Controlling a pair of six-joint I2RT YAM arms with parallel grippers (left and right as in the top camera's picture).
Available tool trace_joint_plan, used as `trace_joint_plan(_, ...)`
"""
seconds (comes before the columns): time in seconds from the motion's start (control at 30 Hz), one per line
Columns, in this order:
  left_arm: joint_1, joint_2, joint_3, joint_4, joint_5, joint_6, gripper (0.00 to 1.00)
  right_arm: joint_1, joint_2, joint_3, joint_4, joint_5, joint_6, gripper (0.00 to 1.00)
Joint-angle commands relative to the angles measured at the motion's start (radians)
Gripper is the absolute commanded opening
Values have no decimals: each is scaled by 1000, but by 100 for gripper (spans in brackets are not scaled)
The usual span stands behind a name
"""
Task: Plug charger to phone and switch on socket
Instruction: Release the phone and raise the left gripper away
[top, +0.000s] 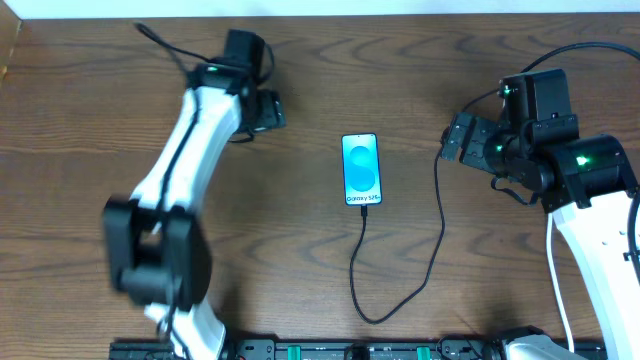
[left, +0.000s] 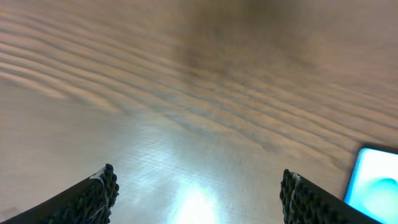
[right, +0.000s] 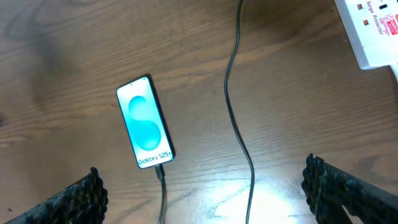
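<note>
Right claw (right: 202, 177) is being held with its jaws wide apart and nothing clamped between them, above bare table (right: 298, 93). Left claw (left: 198, 186) is likewise being held spread and empty. The phone (top: 360, 168) is being shown lying flat near the middle of the table, between the two arms, with its screen lit and its long axis running toward and away from the robot. The charger (right: 227, 78) is being seen meeting the phone's near end, seemingly plugged in already. The socket (right: 373, 28) is being caught only in the right wrist view, at the upper right corner, up and to the right of the right-hand finger. Only its end is being shown, and its switch cannot be made out. The right arm is being judged much the nearer, so a shift of the right claw toward that corner is being called for before the switch can be pressed.
</note>
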Motion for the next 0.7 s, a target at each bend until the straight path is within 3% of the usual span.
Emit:
trace_joint_plan(0.0,-5,-192,11,-68,-107,100,85,5,-7,-5,-7,-4,-14,99)
trace_joint_plan(0.33,-5,-523,9,-210,-107,104,86,5,-7,-5,-22,47,-14,99)
trace_joint_plan(0.67,-5,-547,9,-254,-106,103,86,5,-7,-5,-33,48,-15,99)
